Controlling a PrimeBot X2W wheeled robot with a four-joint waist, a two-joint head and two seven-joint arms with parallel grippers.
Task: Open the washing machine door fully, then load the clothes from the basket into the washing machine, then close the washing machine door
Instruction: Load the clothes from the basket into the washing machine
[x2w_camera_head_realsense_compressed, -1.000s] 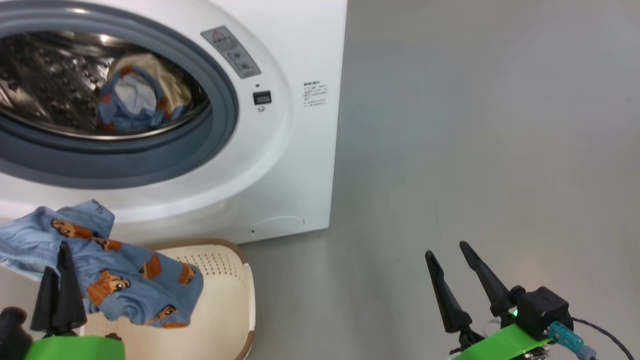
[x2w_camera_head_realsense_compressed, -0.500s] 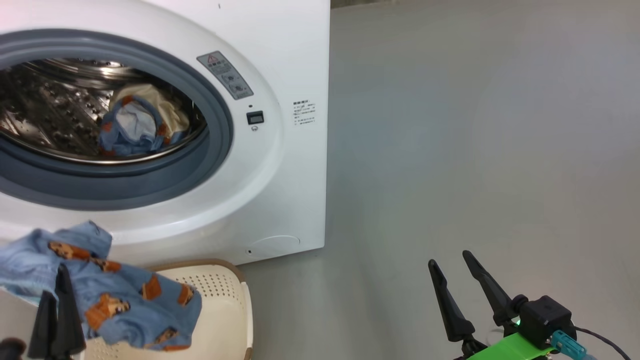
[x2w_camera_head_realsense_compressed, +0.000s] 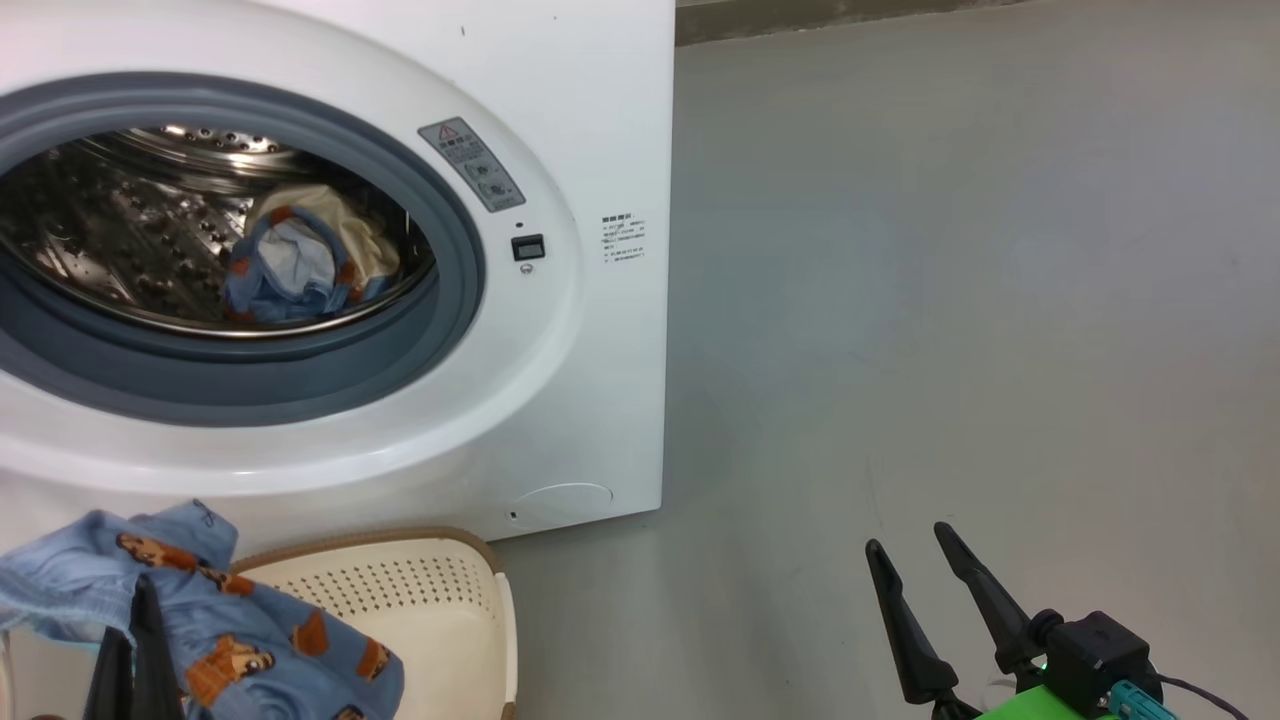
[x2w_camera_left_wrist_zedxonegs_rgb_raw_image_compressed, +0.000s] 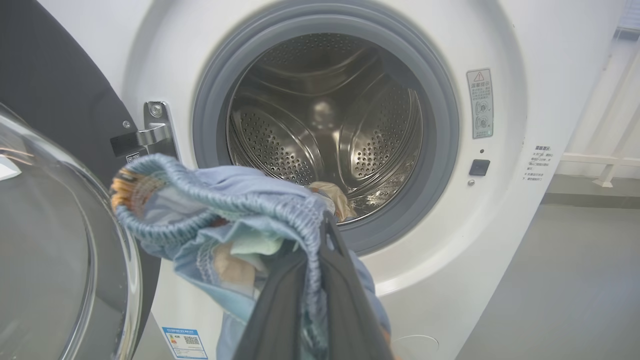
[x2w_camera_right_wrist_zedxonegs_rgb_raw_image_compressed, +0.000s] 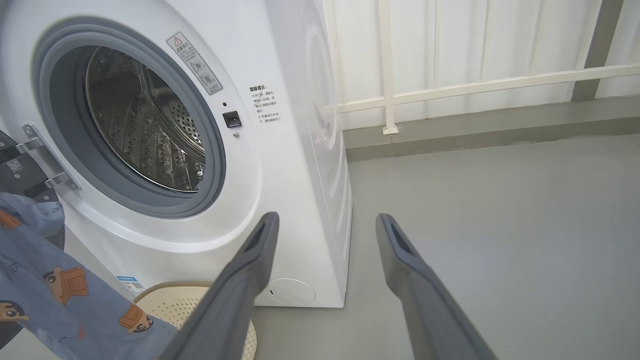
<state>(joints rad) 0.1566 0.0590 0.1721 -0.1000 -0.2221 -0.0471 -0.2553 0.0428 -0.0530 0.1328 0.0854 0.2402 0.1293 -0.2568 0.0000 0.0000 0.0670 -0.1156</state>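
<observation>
Light was bright, soft and even. Glare glinted on the steel drum (x2w_camera_left_wrist_zedxonegs_rgb_raw_image_compressed: 320, 125) and on the washing machine door (x2w_camera_left_wrist_zedxonegs_rgb_raw_image_compressed: 55, 260) glass. The close garment (x2w_camera_left_wrist_zedxonegs_rgb_raw_image_compressed: 215, 200) looked soft-focused, and the wrist views bowed at their edges.

A smooth grey floor (x2w_camera_head_realsense_compressed: 950, 300) takes up the right half of the head view. It is evenly lit, with a soft pale sheen and a few faint scuffs. A darker grey skirting band (x2w_camera_head_realsense_compressed: 740, 22) runs along the top edge of that view. In the right wrist view the band crosses the middle right, below a white ribbed wall (x2w_camera_right_wrist_zedxonegs_rgb_raw_image_compressed: 450, 45). A white horizontal rail (x2w_camera_right_wrist_zedxonegs_rgb_raw_image_compressed: 475, 89) crosses the wall, met by a white upright post (x2w_camera_right_wrist_zedxonegs_rgb_raw_image_compressed: 386, 65) on a small foot (x2w_camera_right_wrist_zedxonegs_rgb_raw_image_compressed: 390, 130). A dark grey upright (x2w_camera_right_wrist_zedxonegs_rgb_raw_image_compressed: 595, 45) stands at the upper right.
</observation>
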